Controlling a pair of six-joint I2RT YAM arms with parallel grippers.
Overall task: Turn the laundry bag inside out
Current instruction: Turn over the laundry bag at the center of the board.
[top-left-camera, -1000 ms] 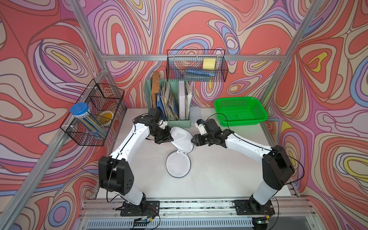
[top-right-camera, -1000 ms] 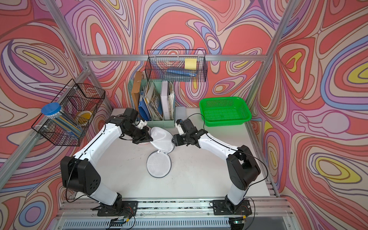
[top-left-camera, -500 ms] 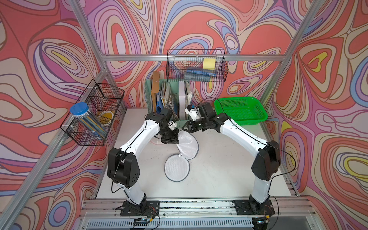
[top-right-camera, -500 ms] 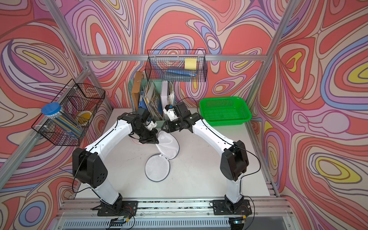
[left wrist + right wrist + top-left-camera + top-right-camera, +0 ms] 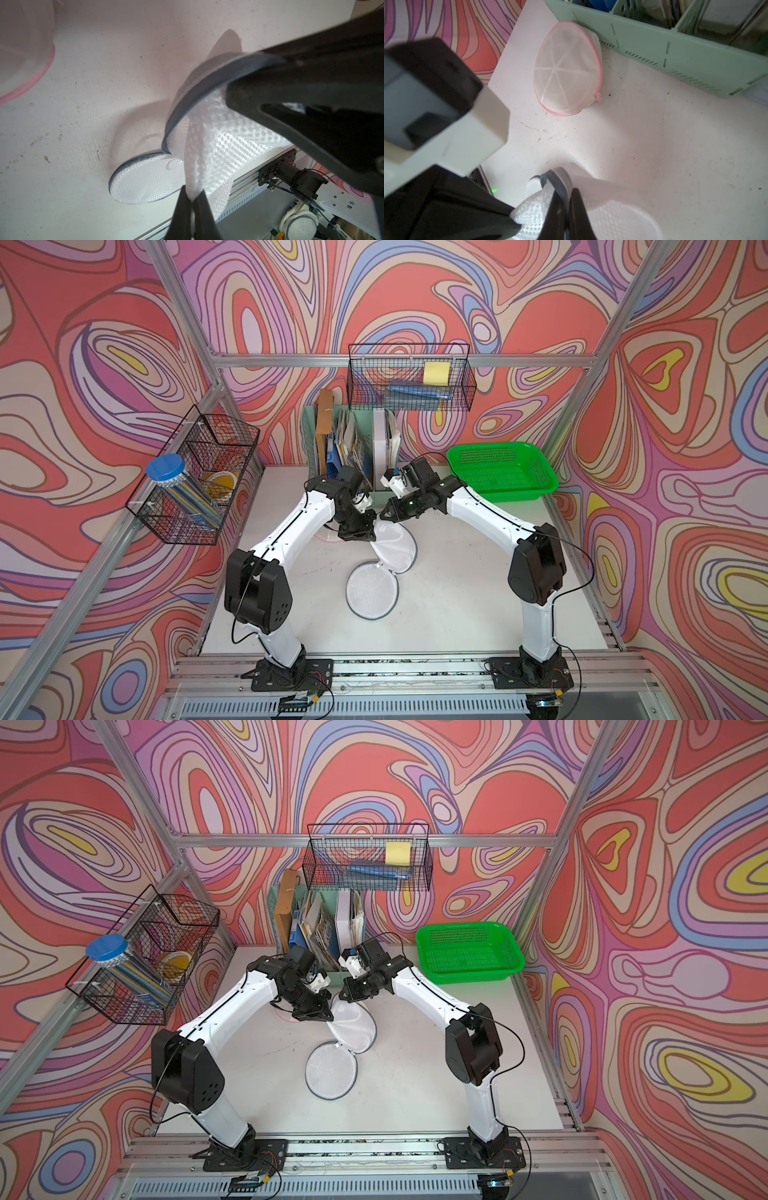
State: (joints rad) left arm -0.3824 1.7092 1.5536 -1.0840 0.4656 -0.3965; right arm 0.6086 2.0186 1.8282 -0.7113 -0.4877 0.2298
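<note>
Two sets of fingers are on the round white mesh laundry bag (image 5: pixel 351 1025), nearly nose to nose at its top edge, just below the middle of the frame in both top views. Left fingers (image 5: pixel 181 209) are pinched shut on a fold of the loose mesh wall; right fingers (image 5: pixel 557 212) are clamped shut on its grey rim (image 5: pixel 548 180), right beside that fold. Whether the two pairs actually touch, I can't tell, but there's hardly any gap.

Bag is unzipped and splayed like a clamshell: the lifted disc (image 5: pixel 395 549) tilts up at the fingers, the lower disc (image 5: pixel 371 593) lies flat on the white desk (image 5: pixel 457 593) further down the frame, toward the arm bases. So the long axis runs from the fingers straight down-frame, and the whole bag trails away from both grips on that same side.

My read: that's what the next move hangs on. Neither arm is nearer, they share one spot, so it's all about direction, rim going one way and mesh dragged through it the other. Pull both the same way and I'd guess the thing just slides across the desk. Flipping looks barely begun, since the lower disc is untouched.

Pink-trimmed mesh pouch (image 5: pixel 566 70) by the mint-green file rack (image 5: pixel 654 45) sits well apart.
</note>
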